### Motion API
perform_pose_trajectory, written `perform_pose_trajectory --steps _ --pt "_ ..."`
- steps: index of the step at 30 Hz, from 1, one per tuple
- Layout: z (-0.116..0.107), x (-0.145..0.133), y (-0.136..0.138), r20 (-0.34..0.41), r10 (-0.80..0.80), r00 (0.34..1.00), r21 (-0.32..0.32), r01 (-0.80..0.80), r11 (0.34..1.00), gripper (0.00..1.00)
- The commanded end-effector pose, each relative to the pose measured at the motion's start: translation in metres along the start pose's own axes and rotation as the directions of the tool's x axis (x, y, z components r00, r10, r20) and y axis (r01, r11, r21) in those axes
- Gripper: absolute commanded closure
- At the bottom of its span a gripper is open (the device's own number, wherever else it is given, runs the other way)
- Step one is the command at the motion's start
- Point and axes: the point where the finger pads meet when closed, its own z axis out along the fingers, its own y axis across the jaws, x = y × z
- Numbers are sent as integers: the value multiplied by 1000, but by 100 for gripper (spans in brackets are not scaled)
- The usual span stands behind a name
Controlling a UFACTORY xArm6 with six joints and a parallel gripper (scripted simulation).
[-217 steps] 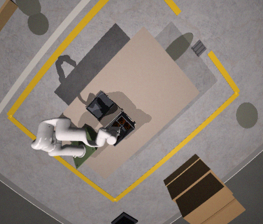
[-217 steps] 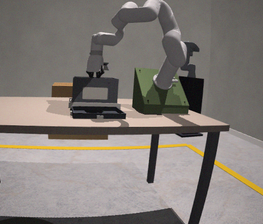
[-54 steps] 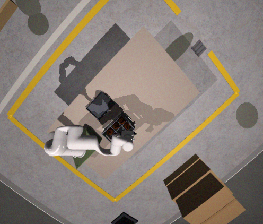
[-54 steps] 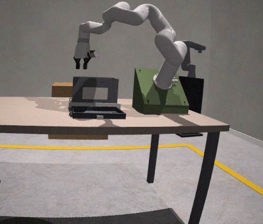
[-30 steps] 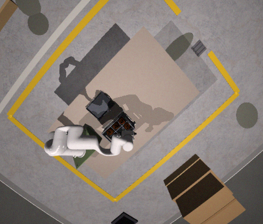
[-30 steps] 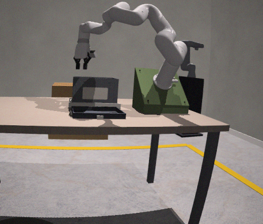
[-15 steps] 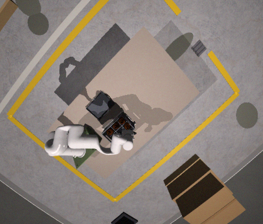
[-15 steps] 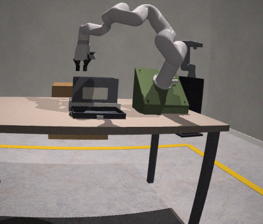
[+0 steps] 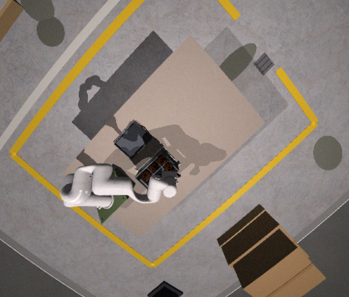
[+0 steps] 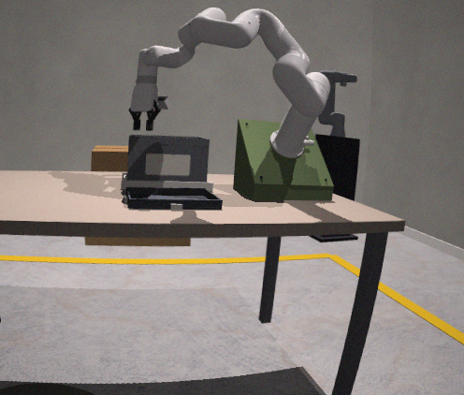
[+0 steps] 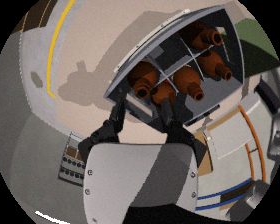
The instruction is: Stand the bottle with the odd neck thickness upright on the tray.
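Note:
The dark crate [image 10: 200, 161] [image 11: 236, 50] stands on the table beside the flat dark tray [image 9: 129, 141] [image 10: 152, 205]. Five brown bottles stand in the crate: in the wrist view one at the left [image 11: 142, 75], one near the right finger [image 11: 162, 95], one in the middle [image 11: 186, 81], one at the right [image 11: 213, 65] and one at the upper right [image 11: 203, 36]. Neck differences are too small to tell. No bottle shows on the tray. My gripper [image 10: 143, 126] [image 11: 143, 104] is open and empty, pointing down above the crate. In the wrist view the right finger overlaps the nearest bottle.
The green sloped base [image 9: 108, 213] [image 10: 250, 164] under the arm stands on the table [image 9: 188, 88] [image 10: 30, 206] near the crate and tray. The crate's high walls and inner dividers surround the bottles. Cardboard boxes [image 9: 276, 260] are off the table.

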Motion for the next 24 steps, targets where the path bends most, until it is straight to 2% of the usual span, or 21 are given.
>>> perform_pose_trajectory --steps 1,24 --pt "0 -1 -1 1 -1 1000 5 1 1000 35" --pt "11 -1 -1 1 -1 1000 5 1 1000 35"
